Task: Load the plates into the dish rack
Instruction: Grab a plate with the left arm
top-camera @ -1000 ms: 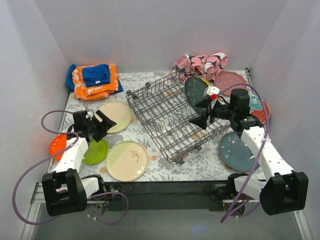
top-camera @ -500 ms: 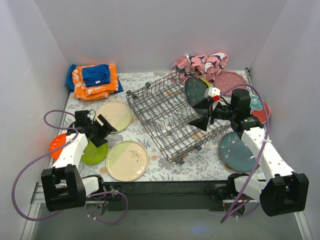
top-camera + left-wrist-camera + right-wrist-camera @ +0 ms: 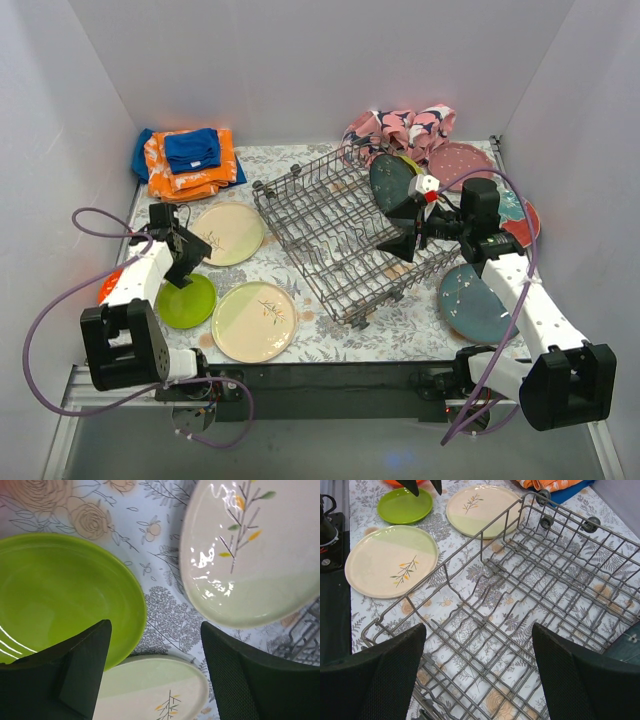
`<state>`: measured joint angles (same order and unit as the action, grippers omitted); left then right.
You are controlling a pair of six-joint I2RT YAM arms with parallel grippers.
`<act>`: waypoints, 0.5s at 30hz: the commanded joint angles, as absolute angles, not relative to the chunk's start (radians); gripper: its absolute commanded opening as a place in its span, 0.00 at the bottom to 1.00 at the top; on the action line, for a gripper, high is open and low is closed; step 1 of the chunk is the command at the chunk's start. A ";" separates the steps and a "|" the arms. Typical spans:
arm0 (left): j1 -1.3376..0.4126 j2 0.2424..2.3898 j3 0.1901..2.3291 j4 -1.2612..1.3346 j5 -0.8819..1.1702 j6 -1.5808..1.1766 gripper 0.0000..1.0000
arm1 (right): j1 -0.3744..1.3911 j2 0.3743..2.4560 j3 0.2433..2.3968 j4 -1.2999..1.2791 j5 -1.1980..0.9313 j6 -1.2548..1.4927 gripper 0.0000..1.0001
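Observation:
The grey wire dish rack (image 3: pixel 345 240) stands mid-table, with a dark green plate (image 3: pixel 388 183) upright at its far right end. My right gripper (image 3: pixel 400 226) hangs open and empty over the rack's tines (image 3: pixel 520 605). My left gripper (image 3: pixel 188 262) is open and empty, low over the table between the lime green plate (image 3: pixel 185 301), the near cream sprig plate (image 3: pixel 254 320) and the far cream sprig plate (image 3: pixel 230 233). The left wrist view shows the green plate (image 3: pixel 60 590) by my left finger and both cream plates (image 3: pixel 255 555) (image 3: pixel 150 690).
An orange plate (image 3: pixel 112 291) lies at the left edge, half under my left arm. A teal plate (image 3: pixel 472 300), a pink dotted plate (image 3: pixel 460 160) and a red-orange plate (image 3: pixel 523 222) lie right of the rack. Folded orange and blue cloths (image 3: pixel 188 160) and a pink-navy cloth (image 3: pixel 400 128) lie at the back.
My left gripper has drawn back to the left and turned, its wrist now further toward the left wall. The right arm has hardly moved.

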<state>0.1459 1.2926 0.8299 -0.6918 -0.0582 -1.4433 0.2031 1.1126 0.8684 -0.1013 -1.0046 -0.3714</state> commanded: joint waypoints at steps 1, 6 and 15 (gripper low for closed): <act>0.143 1.385 0.938 -0.860 -0.212 -1.503 0.68 | 0.201 1.124 0.864 -0.067 -1.008 -0.368 0.91; 0.141 1.502 1.005 -0.908 -0.210 -1.508 0.64 | 0.201 1.132 0.865 -0.067 -1.014 -0.364 0.91; 0.112 1.647 1.107 -0.959 -0.247 -1.506 0.58 | 0.201 1.120 0.864 -0.067 -1.009 -0.364 0.91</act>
<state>0.1246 1.6180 1.0447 -0.9028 -0.1806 -1.4960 0.2031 1.1324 0.8684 -0.1013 -1.0012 -0.3695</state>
